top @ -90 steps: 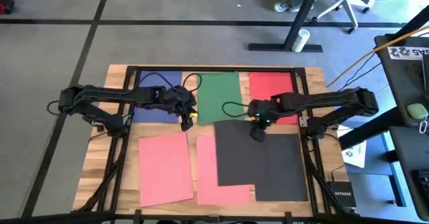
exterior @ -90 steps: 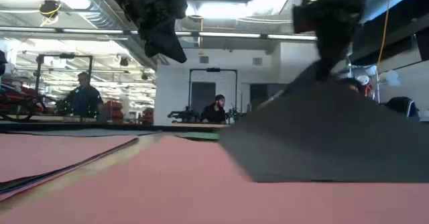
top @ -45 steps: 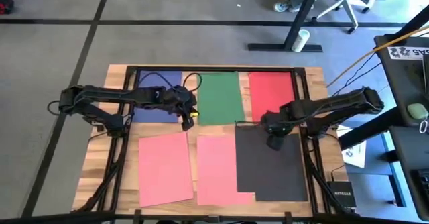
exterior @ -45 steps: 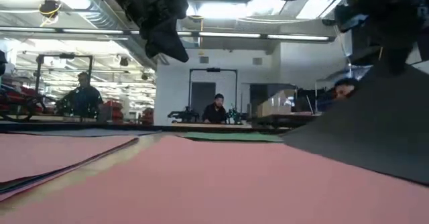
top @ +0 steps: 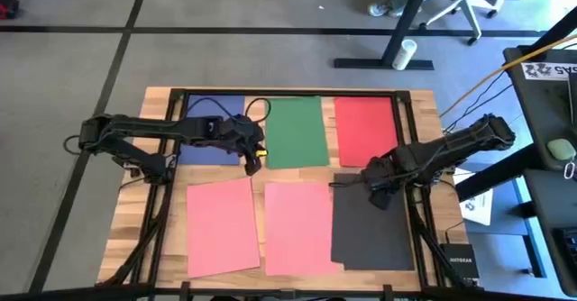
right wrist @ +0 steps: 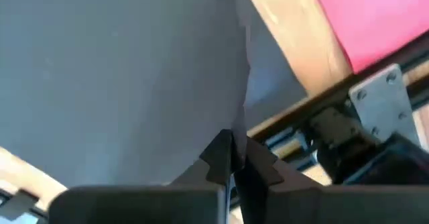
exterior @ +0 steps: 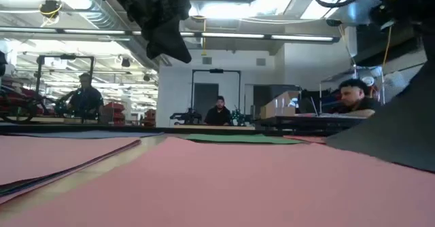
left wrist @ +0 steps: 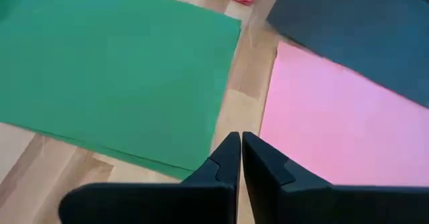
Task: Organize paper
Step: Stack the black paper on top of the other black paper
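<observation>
Pinching the dark grey sheet [top: 371,231] by its far edge, the right gripper [top: 380,196] has its fingers closed on the paper, which lies at the near right of the wooden surface [top: 162,112], just beside the middle salmon pink sheet [top: 297,226] and perhaps slightly over its edge. The right wrist view shows the sheet bowing up toward the fingers, so it looks light and limp, likely to sag or crease if dragged fast; an edge or corner is the sensible place to hold it, with the rest left sliding flat. Another salmon pink sheet [top: 222,225] lies at the near left. Along the far row sit the blue sheet [top: 206,148], the green sheet [top: 295,132] and the red sheet [top: 364,126], each apart from its neighbour. The left gripper [top: 250,161] hangs between the blue and green sheets, fingers pressed together on nothing.
</observation>
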You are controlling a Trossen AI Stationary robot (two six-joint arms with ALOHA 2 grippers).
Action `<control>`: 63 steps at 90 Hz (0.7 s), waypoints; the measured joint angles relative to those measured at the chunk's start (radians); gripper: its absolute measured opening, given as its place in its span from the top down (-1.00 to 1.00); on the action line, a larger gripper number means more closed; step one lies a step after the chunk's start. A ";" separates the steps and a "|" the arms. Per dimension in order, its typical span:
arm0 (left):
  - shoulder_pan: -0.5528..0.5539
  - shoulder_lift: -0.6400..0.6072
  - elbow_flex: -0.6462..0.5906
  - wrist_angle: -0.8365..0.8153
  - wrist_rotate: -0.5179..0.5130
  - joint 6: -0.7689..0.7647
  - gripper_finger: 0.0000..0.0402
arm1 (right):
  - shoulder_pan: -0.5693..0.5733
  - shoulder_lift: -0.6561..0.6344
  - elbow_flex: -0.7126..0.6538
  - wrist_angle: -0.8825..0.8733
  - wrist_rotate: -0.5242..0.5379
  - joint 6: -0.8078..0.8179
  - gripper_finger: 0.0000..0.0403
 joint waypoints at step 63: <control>0.000 0.000 0.000 -0.002 -0.008 0.000 1.00 | -0.003 0.001 0.000 -0.060 0.009 -0.002 0.96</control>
